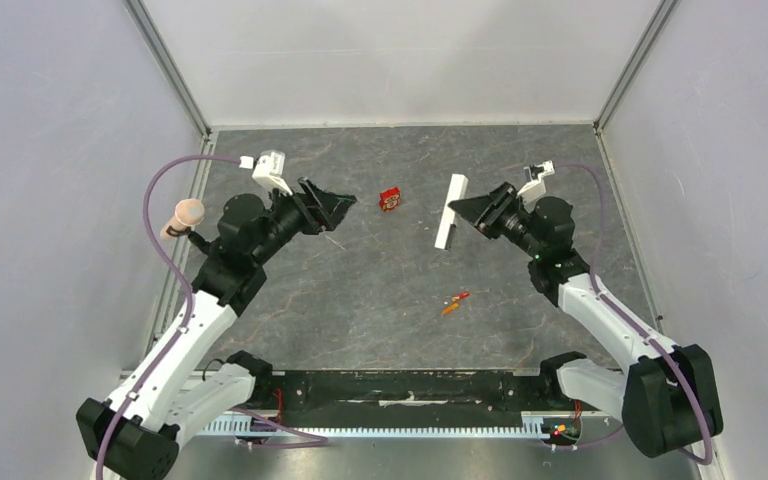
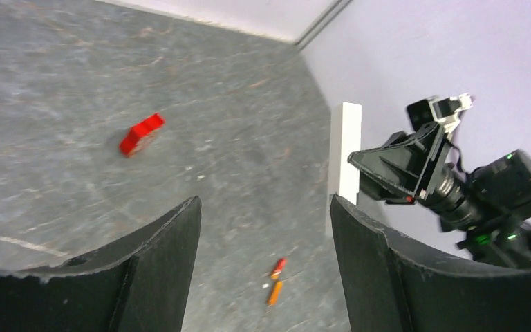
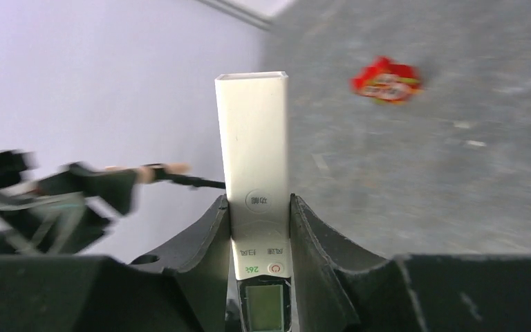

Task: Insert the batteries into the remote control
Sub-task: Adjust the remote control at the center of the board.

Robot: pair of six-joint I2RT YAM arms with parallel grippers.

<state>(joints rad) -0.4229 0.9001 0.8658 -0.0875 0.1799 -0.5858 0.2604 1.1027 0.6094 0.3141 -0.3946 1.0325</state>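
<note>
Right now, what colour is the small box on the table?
The box is red; the left wrist view shows it best.

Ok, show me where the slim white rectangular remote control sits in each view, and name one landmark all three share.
Top external: slim white rectangular remote control, right of centre, held at the tips of the right gripper.
Left wrist: remote control standing upright, right of centre.
Right wrist: remote control in the centre, clamped in that gripper, button face to the camera.
Shared landmark: small red square box.

The remote control [image 3: 252,159] is white, batteries [image 2: 275,291] orange-red, box [image 1: 390,199] red, table [image 1: 360,300] grey with pale veins.
</note>
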